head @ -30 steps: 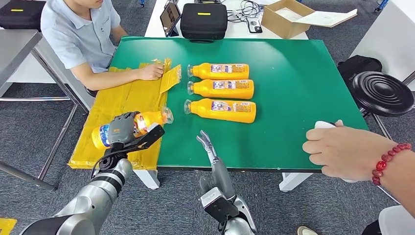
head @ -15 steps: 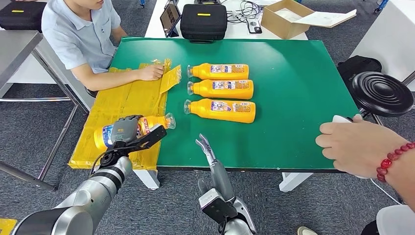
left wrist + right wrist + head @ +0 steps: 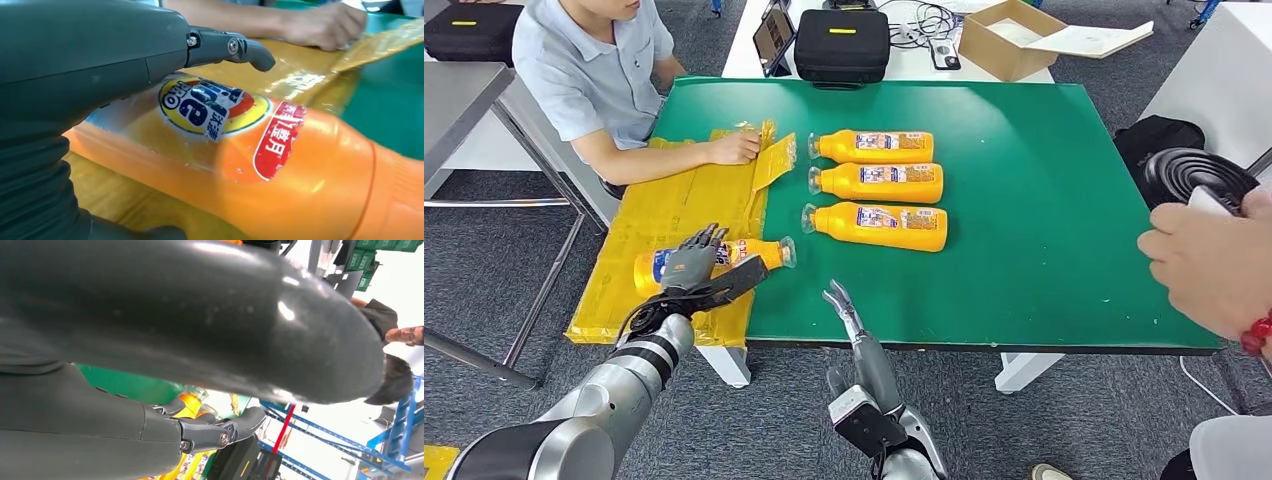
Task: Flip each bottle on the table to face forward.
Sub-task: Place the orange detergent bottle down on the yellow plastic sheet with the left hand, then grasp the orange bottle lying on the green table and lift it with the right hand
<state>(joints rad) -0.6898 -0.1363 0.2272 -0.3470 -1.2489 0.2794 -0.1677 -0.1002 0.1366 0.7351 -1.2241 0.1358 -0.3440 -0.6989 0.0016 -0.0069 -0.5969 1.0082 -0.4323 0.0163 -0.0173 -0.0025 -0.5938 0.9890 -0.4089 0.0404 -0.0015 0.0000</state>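
Observation:
An orange bottle [image 3: 749, 253] lies on its side on the yellow sheet [image 3: 664, 205] at the table's front left, cap toward the green mat. Its blue and yellow label [image 3: 212, 105] faces up. My left hand [image 3: 692, 268] sits over the bottle's middle with its fingers [image 3: 235, 47] stretched out above the label and lifted off it, the thumb in front of the bottle. Three more orange bottles [image 3: 871, 146] [image 3: 876, 182] [image 3: 876, 226] lie in a row on the green table [image 3: 1044, 200], labels up, caps to the left. My right hand [image 3: 849, 310] hangs open at the table's front edge, holding nothing.
A seated person rests a hand [image 3: 732, 148] on the yellow sheet's far end. Another person's hand [image 3: 1214, 262] with a red bead bracelet hovers at the right edge. A black case [image 3: 841, 42] and a cardboard box [image 3: 1009, 35] stand behind the table, and a black stool [image 3: 1199, 175] to its right.
My left hand has lowered the bottle onto the yellow sheet, shifted it right, and uncurled its fingers from it. The person's hand on the right has drawn back toward the edge.

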